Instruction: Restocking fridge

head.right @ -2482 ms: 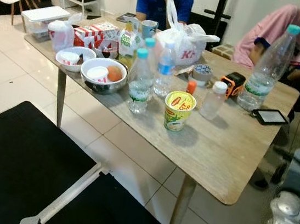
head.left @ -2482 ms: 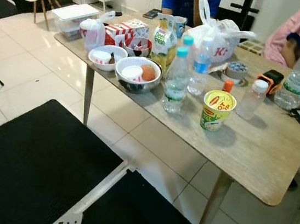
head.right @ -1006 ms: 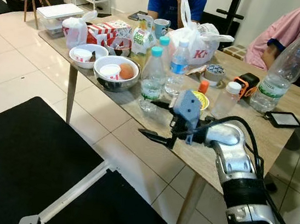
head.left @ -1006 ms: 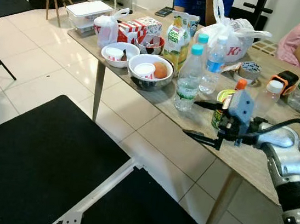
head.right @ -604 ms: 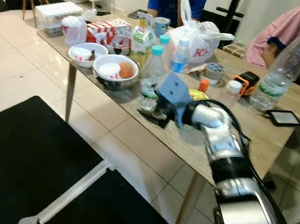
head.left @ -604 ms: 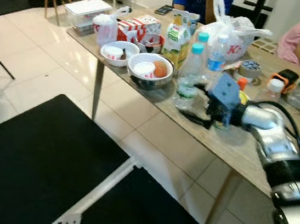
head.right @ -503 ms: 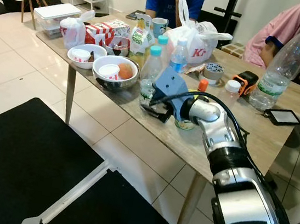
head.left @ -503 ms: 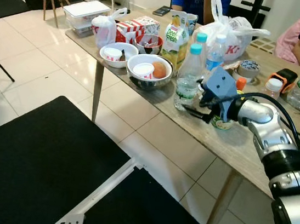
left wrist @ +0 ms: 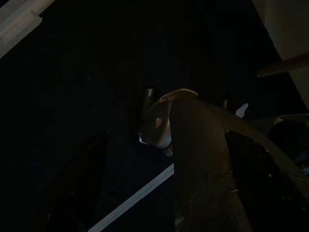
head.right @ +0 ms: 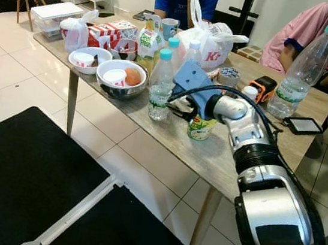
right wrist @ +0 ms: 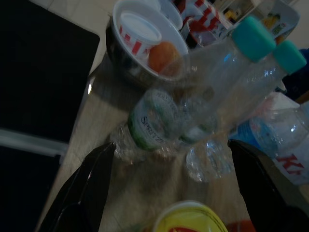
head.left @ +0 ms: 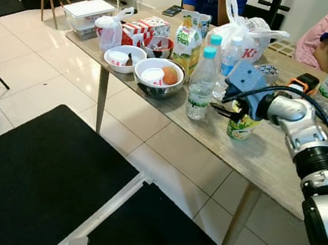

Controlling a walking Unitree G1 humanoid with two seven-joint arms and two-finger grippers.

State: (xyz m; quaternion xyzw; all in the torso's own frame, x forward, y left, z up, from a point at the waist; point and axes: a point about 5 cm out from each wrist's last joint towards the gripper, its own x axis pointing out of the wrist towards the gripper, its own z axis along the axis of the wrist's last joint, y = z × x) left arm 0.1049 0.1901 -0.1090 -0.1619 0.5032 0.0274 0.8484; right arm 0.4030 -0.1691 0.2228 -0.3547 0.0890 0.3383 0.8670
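A clear plastic water bottle with a teal cap (head.left: pixel 201 84) stands near the front edge of the light wooden table (head.left: pixel 268 160), just ahead of the right gripper (head.left: pixel 220 109), whose fingers are spread and empty beside a yellow-lidded green cup (head.left: pixel 240 125). Nothing appears lifted yet, so the restocking looks barely begun. The left arm hangs idle.

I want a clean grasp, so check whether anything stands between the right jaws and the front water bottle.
Nothing visible does. The right gripper has its jaws open and pointing at the front water bottle, with bare table between them. The yellow cup sits under the open jaws, not in the path.
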